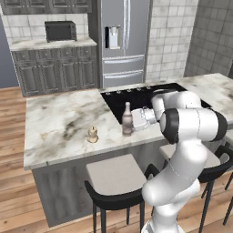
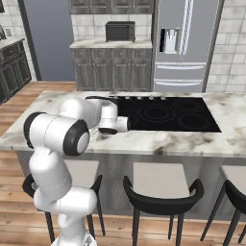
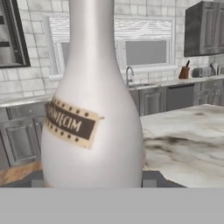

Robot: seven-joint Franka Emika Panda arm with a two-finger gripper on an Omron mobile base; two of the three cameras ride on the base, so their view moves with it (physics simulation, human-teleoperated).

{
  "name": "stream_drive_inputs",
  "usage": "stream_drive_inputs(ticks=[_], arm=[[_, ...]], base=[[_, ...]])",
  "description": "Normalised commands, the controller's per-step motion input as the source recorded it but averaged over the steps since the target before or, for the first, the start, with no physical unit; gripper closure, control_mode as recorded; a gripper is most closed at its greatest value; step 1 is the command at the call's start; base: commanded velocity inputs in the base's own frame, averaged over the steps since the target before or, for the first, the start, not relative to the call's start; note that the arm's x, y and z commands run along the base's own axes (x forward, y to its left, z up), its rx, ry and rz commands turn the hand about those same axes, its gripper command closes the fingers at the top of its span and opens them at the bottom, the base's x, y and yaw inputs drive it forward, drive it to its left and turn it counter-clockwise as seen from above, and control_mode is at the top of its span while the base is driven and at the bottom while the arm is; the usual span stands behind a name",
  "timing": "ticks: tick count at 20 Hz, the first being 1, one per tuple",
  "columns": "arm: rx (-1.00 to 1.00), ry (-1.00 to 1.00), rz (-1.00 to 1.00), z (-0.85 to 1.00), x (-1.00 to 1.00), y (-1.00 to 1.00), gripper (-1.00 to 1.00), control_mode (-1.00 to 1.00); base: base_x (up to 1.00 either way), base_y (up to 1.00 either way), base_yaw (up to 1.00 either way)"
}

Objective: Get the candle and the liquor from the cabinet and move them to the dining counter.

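The slender pale glass liquor bottle [image 1: 127, 119] with the long narrow neck stands upright on the white-grey veined marble worktop of the dining counter [image 1: 59, 123], its long axis vertical, just beside the front left corner of the black cooktop [image 1: 136, 96]. The white arm's pincer [image 1: 133, 123] reaches it from the cooktop side, level with the bottle's lower body and pointing sideways along the worktop, so the bottle lies straight ahead of the pincer and touches it or nearly so. In the hand view the bottle [image 3: 92, 109] looms pale and very close, its banded label [image 3: 72, 123] facing the camera, with 2 dark finger tips [image 3: 148, 178] flanking its base. The jaws stand either side of the widest part; whether they press on the glass or have just let go I cannot tell, so any coming move hinges on that contact.

The small squat beige-tan candle [image 1: 93, 134] with the knob top sits on the same worktop, near the bottle on the side away from the cooktop and closer to the front edge, apart from it. Judged from this, both things are already on the dining counter.

The left base view shows the bottle and candle together. In the right base view the arm's own bulk covers that spot, though the worktop [image 2: 192, 141] and cooktop [image 2: 163, 113] lie open.
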Motion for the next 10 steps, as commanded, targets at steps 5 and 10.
stream_drive_inputs(ticks=[5, 10], arm=[[0.0, 0.0, 0.0, -0.18, 0.21, 0.06, 1.0, -1.0], [0.0, 0.0, 0.0, -0.17, 0.24, 0.04, 1.0, -1.0]], base=[[0.0, 0.0, 0.0], [0.0, 0.0, 0.0]])
